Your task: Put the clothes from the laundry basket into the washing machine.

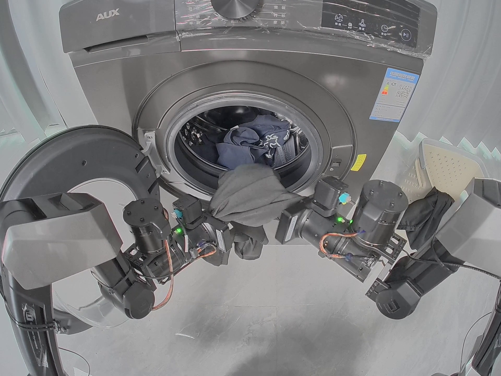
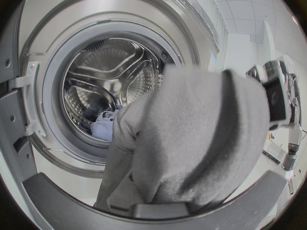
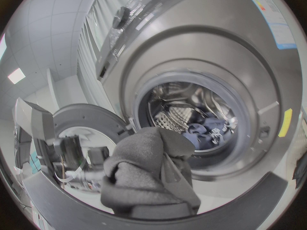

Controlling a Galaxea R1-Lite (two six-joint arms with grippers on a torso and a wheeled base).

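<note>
Grey fleecy garment (image 1: 250,197) bunched at the open porthole's lower lip on the dark grey front-loading washing machine (image 1: 125,79), draped across left gripper (image 1: 223,234) and right gripper (image 1: 286,219). Both claws clamped on it. Navy clothes (image 1: 255,141) in the drum. Cream perforated laundry basket (image 1: 451,167) off right, black garment (image 1: 425,215) over its rim.

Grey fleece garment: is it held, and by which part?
The grey fleece garment hangs between both grippers: left gripper at its left end, right gripper at its right end. Both clamped on it.
</note>
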